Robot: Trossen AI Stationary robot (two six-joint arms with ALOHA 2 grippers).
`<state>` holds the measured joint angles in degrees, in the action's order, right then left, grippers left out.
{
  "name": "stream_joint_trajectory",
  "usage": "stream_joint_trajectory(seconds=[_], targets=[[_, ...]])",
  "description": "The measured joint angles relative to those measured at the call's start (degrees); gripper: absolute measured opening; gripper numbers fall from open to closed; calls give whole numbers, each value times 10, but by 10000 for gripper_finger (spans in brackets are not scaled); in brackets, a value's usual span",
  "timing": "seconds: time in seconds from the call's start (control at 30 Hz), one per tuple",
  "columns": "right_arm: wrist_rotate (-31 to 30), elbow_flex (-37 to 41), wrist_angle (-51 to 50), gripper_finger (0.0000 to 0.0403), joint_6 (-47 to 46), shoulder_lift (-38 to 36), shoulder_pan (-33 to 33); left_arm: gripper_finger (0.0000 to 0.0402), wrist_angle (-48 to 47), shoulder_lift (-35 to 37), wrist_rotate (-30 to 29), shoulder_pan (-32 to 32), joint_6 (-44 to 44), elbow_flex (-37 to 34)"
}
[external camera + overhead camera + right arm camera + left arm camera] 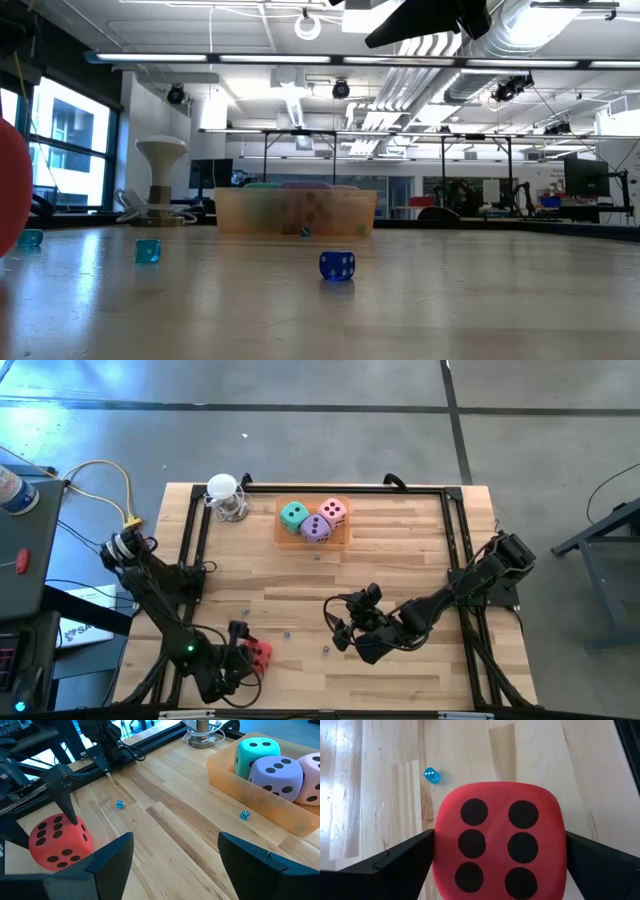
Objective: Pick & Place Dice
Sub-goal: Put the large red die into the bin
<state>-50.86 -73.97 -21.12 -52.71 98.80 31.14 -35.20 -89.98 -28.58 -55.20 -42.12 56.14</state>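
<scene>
While the red die (259,653) hangs over the table's front-left, the left gripper (243,656) holds it, fingers pressed against either side; six-pip face toward the wrist. Right gripper (345,630) hangs mid-table, jaws apart, empty, well apart from it. Left arm clearly nearer. Teal, purple and pink dice already lie in the orange tray (284,532) far across

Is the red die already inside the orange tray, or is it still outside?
Outside. The red die is held up near the table's front edge between the left gripper's fingers, far from the orange tray, which holds three other dice.
</scene>
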Motion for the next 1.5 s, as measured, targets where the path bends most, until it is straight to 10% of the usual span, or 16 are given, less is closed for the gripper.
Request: stream_joint_trajectory(seconds=[1.5], targets=[[-2,0,0,282,5,0,-2,382,17,4,8,12,65,-2]])
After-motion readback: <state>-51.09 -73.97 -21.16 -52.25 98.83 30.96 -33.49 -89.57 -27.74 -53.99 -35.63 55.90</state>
